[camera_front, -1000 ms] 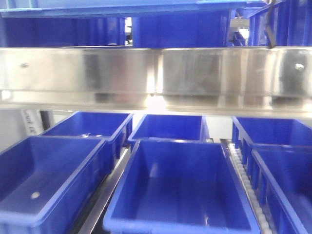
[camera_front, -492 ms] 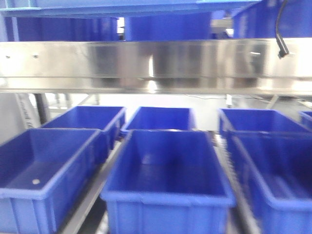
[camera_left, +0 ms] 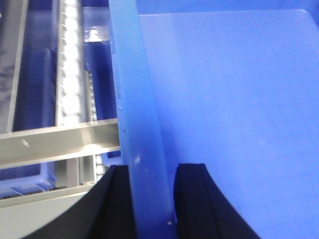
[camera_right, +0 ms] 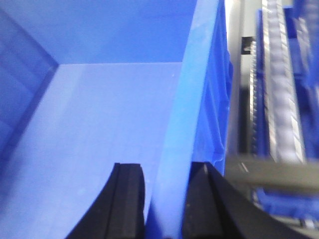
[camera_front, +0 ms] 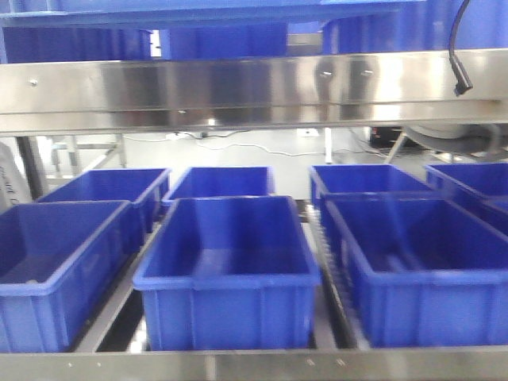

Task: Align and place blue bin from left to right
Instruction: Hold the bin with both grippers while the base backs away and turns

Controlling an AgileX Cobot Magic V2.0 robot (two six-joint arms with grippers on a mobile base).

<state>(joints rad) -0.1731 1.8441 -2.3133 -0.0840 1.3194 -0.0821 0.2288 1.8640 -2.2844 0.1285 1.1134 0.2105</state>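
You're mid-carry: left gripper (camera_left: 152, 169) and right gripper (camera_right: 164, 169) each clamp a side wall of the blue bin (camera_left: 224, 99), held above the roller track (camera_left: 70, 74); next probably needs level, synced arms, squaring it to the lane before lowering.

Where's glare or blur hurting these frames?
Front view: glare blooms on the steel shelf beam, and the lower bins look slightly soft. Left wrist view: the roller track is blown out white, and the blue bin rim is washed pale. Right wrist view: the rollers at right are smeared.
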